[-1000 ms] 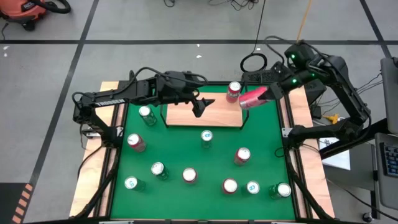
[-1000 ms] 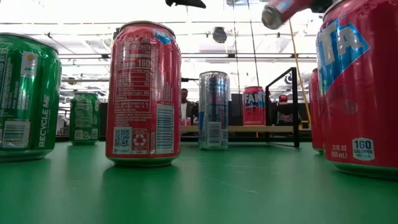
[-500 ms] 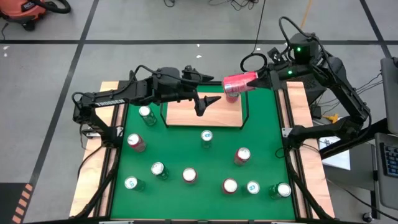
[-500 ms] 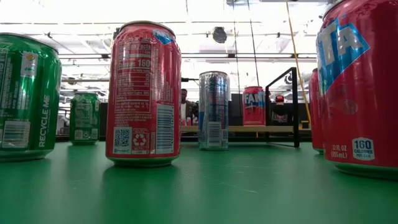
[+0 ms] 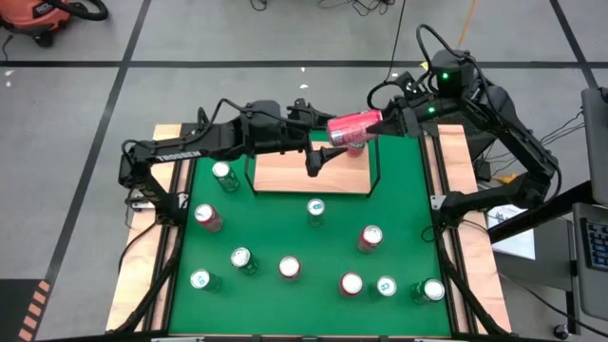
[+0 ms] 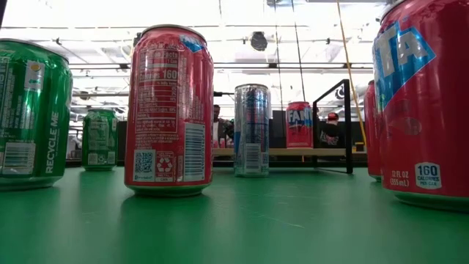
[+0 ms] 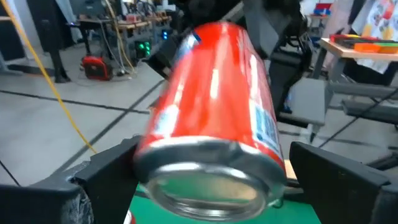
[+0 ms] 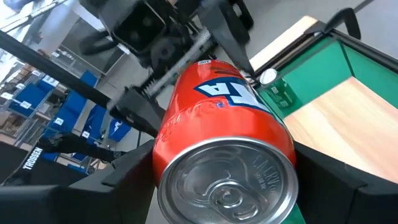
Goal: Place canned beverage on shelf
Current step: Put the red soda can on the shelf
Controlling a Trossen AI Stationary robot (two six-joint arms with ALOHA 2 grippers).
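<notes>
A red can (image 5: 353, 126) hangs level in the air over the far right end of the shelf (image 5: 285, 176). My right gripper (image 5: 376, 121) is shut on it, coming from the table's right. My left gripper (image 5: 325, 133) is open and level, and reaches in from the left. Its fingers (image 7: 106, 177) stand on either side of the can's bottom end (image 7: 208, 180). The can's top (image 8: 227, 180) faces the right wrist. Another red can (image 6: 298, 125) stands upright on the shelf below the held one. My right gripper pinches the red can's side wall (image 8: 186, 134) between its two fingers (image 8: 127, 180), near the top end. The fingers come level from the table's right, along the can. The can lies level, lifted clear above the shelf. My left gripper's fingers flank the can's bottom end; I cannot tell whether they touch it.
Several red, green and silver cans stand on the green mat (image 5: 408, 218) nearer than the shelf, among them a silver one (image 5: 314, 209) and a red one (image 5: 370, 237). The shelf's black rail (image 5: 377, 166) rises at its right end. Pale wooden strips (image 5: 152, 275) line the table's sides.
My right gripper has carried the red can up and toward the table's left, turning it from slanted to level, until its free end reached my left gripper. My left gripper has tipped up to level and edged toward the can, staying open.
</notes>
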